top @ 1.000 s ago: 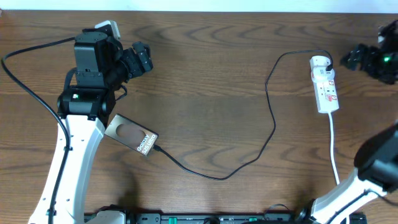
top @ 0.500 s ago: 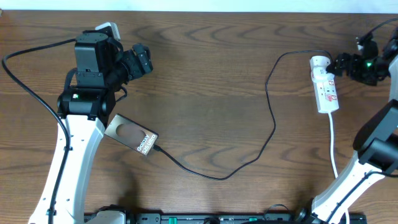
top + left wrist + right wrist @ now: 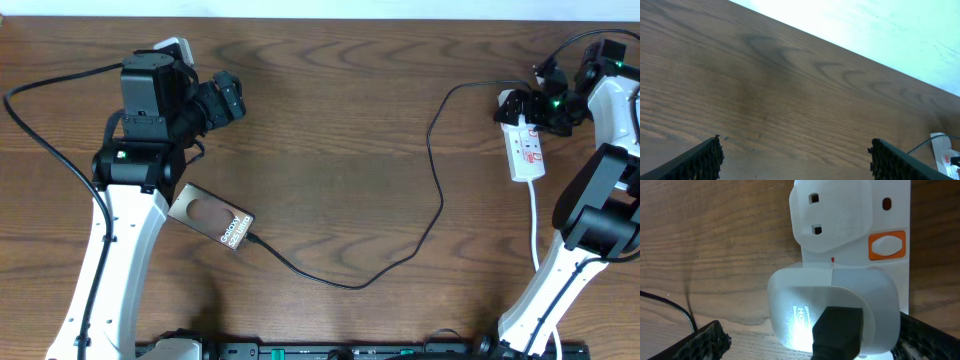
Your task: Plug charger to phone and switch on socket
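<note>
The brown phone lies flat at the front left, beside my left arm's base. The thin black charger meets the phone's right end, loops across the table and ends at the white plug on the white socket. My right gripper hovers open over that plug end. In the right wrist view its fingers straddle the plug, and the socket's orange switch lies beyond. My left gripper is raised at the back left, open and empty.
The socket's white cord runs toward the front edge by my right arm's base. A thick black arm cable curves along the far left. The far table edge shows in the left wrist view.
My right arm has swung in from the far right edge until its gripper is over the socket's plug end. The left arm, phone and charger have not moved.
</note>
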`<action>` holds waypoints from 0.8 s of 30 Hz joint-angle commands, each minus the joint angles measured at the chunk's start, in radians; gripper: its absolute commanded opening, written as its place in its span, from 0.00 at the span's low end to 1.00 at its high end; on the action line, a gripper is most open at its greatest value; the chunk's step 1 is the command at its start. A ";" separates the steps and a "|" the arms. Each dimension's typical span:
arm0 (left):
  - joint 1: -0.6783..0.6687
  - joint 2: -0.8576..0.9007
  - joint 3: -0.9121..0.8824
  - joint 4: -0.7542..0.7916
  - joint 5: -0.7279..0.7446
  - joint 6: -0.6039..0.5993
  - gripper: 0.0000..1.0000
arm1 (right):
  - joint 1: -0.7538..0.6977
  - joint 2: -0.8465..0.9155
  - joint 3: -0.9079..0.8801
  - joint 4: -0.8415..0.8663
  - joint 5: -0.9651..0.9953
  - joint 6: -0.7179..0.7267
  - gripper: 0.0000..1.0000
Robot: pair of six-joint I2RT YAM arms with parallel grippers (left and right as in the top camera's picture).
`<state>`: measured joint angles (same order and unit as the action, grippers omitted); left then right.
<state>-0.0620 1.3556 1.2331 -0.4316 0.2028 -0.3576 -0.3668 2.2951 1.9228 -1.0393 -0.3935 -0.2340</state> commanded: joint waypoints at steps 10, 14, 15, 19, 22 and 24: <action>-0.002 -0.004 0.008 -0.017 -0.018 0.024 0.91 | 0.013 0.011 0.000 -0.013 -0.017 0.068 0.99; -0.002 -0.004 0.008 -0.017 -0.017 0.024 0.91 | 0.014 0.011 -0.002 -0.016 -0.017 0.083 0.99; -0.002 -0.004 0.008 -0.017 -0.017 0.024 0.91 | 0.014 0.011 -0.002 -0.016 -0.017 0.086 0.99; -0.002 -0.004 0.008 -0.020 -0.018 0.024 0.91 | 0.016 0.011 -0.006 -0.018 -0.017 0.092 0.99; -0.002 -0.004 0.008 -0.024 -0.018 0.024 0.91 | 0.016 0.013 -0.007 -0.020 -0.017 0.096 0.99; -0.002 -0.004 0.008 -0.024 -0.018 0.024 0.91 | 0.016 0.014 -0.007 -0.021 -0.018 0.099 0.99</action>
<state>-0.0620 1.3556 1.2331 -0.4496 0.2028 -0.3576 -0.3641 2.2955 1.9228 -1.0538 -0.3885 -0.1577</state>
